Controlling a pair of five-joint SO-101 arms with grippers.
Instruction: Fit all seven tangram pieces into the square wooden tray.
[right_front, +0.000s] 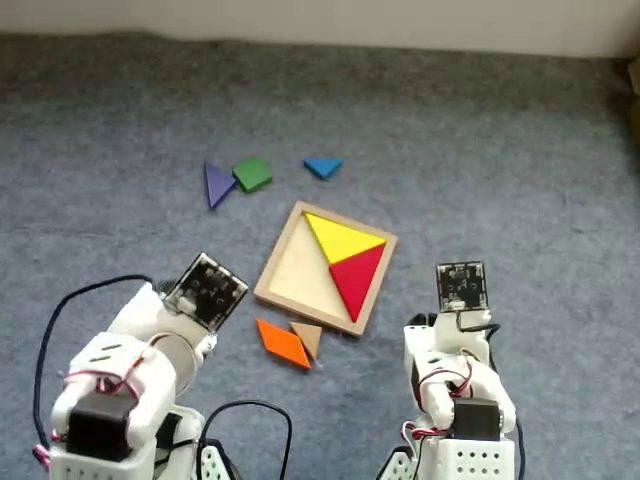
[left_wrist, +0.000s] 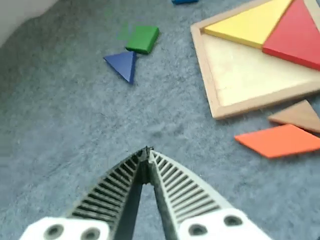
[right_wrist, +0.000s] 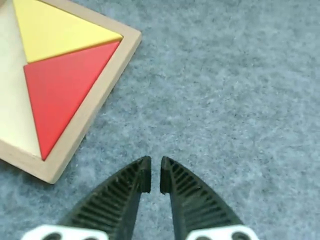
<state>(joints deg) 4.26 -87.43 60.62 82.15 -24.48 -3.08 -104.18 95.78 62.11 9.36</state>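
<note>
The square wooden tray (right_front: 293, 272) lies mid-table with a yellow triangle (right_front: 342, 240) and a red triangle (right_front: 358, 280) fitted in its right half. An orange parallelogram (right_front: 282, 343) and a tan triangle (right_front: 308, 338) lie on the carpet just below the tray. Farther back are a purple triangle (right_front: 217, 183), a green square (right_front: 252, 175) and a blue triangle (right_front: 323, 167). My left gripper (left_wrist: 146, 152) is shut and holds nothing, hovering over carpet left of the tray (left_wrist: 245, 75). My right gripper (right_wrist: 155, 172) is slightly open with nothing in it, just right of the tray's rim (right_wrist: 95, 105).
Grey carpet covers the whole table. The left arm (right_front: 130, 370) stands at the lower left and the right arm (right_front: 455, 380) at the lower right. A pale wall edge runs along the back.
</note>
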